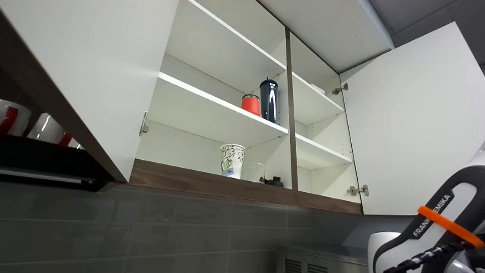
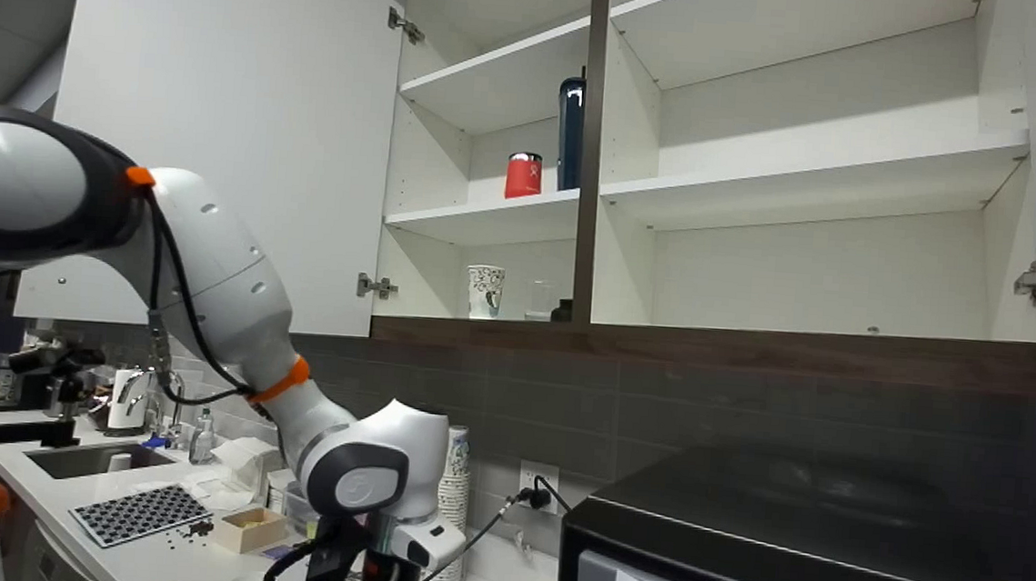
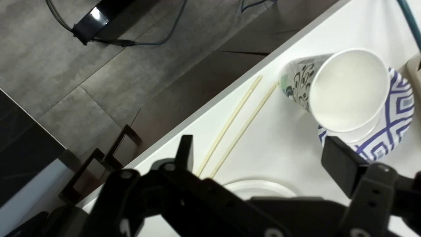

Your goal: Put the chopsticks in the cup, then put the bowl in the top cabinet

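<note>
In the wrist view, two pale chopsticks (image 3: 228,126) lie side by side on the white counter. Their near ends are hidden behind a gripper finger. A paper cup (image 3: 348,92) with a dark vine pattern stands near their far ends, its inside empty. My gripper (image 3: 263,154) is open above the counter with nothing between its fingers. A white round rim (image 3: 260,186), possibly the bowl, shows partly behind the gripper; its outside is hidden, and no dark-speckled bowl shows clearly. The top cabinet (image 1: 212,185) is open in both exterior views (image 2: 805,352).
A dish with a purple zigzag pattern (image 3: 399,108) sits by the cup. The cabinet holds a red tumbler (image 1: 250,105), a dark bottle (image 1: 269,100) and another patterned paper cup (image 1: 232,161). A black appliance (image 2: 793,528) and a stack of paper cups (image 2: 454,505) stand below it.
</note>
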Controlling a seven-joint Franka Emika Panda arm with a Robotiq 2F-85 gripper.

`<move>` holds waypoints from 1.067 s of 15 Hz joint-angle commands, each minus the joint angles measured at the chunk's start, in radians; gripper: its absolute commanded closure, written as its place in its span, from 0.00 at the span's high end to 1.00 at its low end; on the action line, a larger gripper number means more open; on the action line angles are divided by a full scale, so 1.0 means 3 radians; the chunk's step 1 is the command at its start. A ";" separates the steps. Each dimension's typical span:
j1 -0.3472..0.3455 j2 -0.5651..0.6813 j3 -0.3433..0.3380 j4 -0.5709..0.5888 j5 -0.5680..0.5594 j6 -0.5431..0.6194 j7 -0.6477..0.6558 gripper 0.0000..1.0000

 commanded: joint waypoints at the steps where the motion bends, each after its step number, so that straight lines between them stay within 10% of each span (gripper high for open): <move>1: -0.0059 0.0603 0.0034 0.0237 0.0003 0.0381 0.0380 1.00; 16: -0.0038 0.1830 -0.0014 0.0775 0.0231 0.0754 -0.0099 1.00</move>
